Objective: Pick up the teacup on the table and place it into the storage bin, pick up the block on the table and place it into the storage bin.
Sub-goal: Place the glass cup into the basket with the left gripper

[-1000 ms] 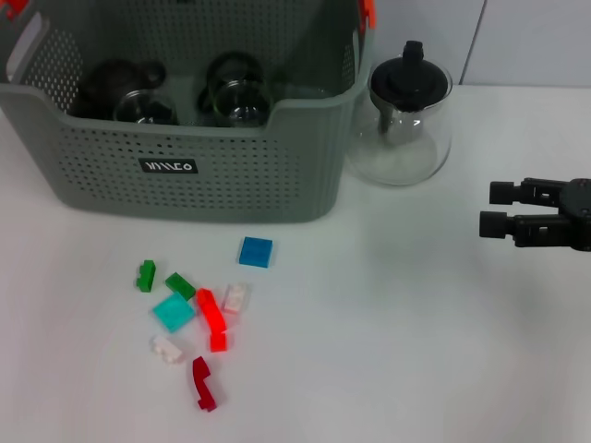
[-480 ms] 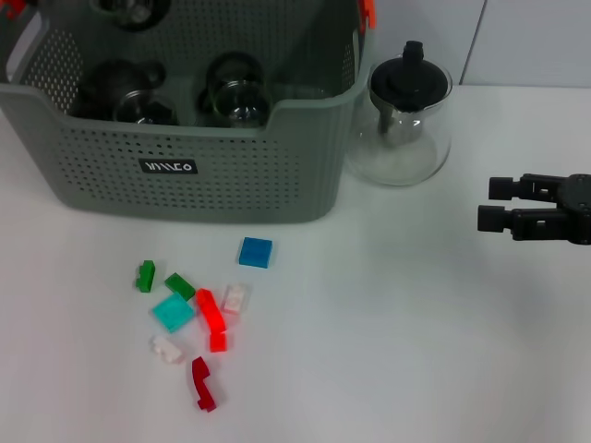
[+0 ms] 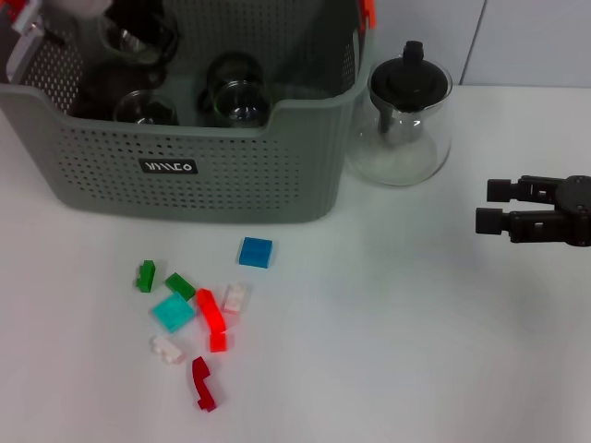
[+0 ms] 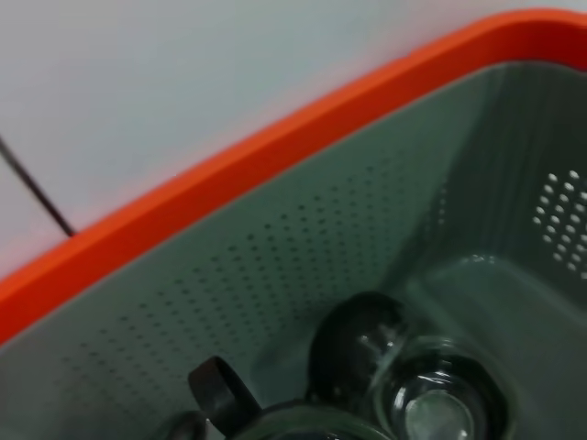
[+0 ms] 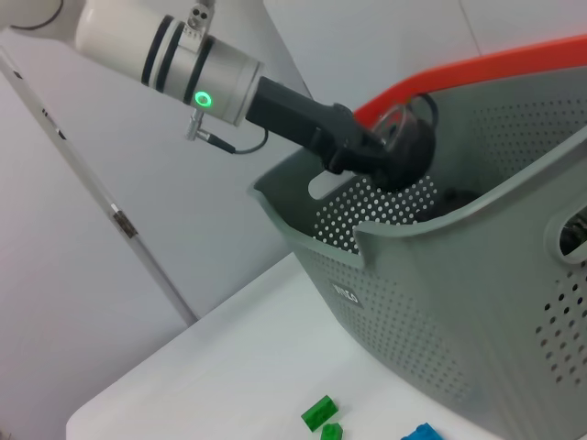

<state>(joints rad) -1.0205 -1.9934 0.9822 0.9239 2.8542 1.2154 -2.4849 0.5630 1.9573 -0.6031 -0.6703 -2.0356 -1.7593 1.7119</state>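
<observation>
Head view: storage bin (image 3: 185, 175) crosswise.

Brightness: bright, even, diffuse light.
Shadows: soft and faint under the storage bin (image 3: 185, 138) and beside the small blocks (image 3: 199, 318) on the table (image 3: 397, 323).
Glare: pale highlights on the glass teapot (image 3: 406, 120), upper right of the head view.
Blur: left wrist view soft overall, orange rim (image 4: 275, 156) smeared; upper left corner of the head view motion-blurred.
</observation>
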